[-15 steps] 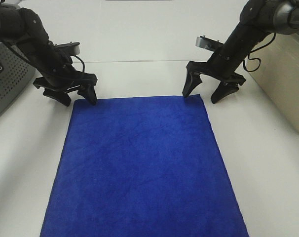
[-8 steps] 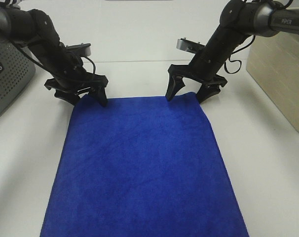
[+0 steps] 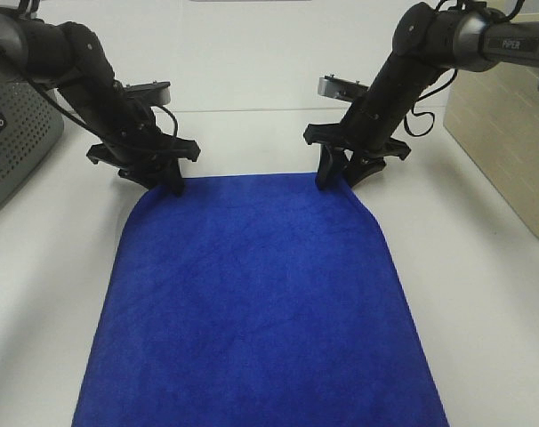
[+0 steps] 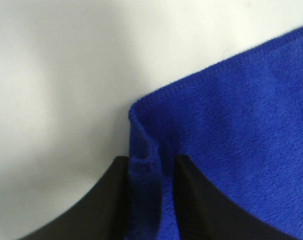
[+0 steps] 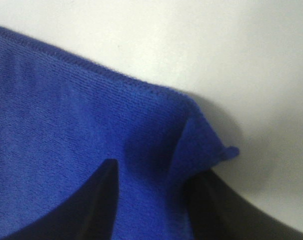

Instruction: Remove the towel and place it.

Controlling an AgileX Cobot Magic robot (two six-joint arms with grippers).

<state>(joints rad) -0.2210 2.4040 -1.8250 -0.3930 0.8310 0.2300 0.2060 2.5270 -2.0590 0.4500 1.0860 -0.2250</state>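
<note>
Where the white table (image 3: 483,294) shows in the high view, one towel (image 3: 252,302) lies spread on it, deep blue and nearly flat. Its near edge runs out of the picture at the bottom. No second cloth is seen.

Two black arms reach down to the far edge of the towel, one at each far corner. The left gripper (image 3: 165,182) stands on the far left corner and the right gripper (image 3: 341,176) on the far right corner. Both far corners look rounded and a little gathered, while the long sides of the towel lie straight.

In the left wrist view the two fingers (image 4: 106,210) of the left gripper stand close together. One narrow raised fold of the hemmed corner sits between them and touches both, so this gripper is pinched closed on the towel.

In the right wrist view the two fingers (image 5: 99,205) of the right gripper stand partly closed, with a wider gap than on the left. Blue cloth fills this gap, and the corner tip is turned up against one finger. Whether these fingers already press the cloth firmly, I cannot tell.

Two other things stand beside the towel, both well apart from it. One grey perforated basket (image 3: 16,142) is beyond its left side, cut by the picture edge. One beige box (image 3: 510,133) is beyond its right side, behind the right arm.
</note>
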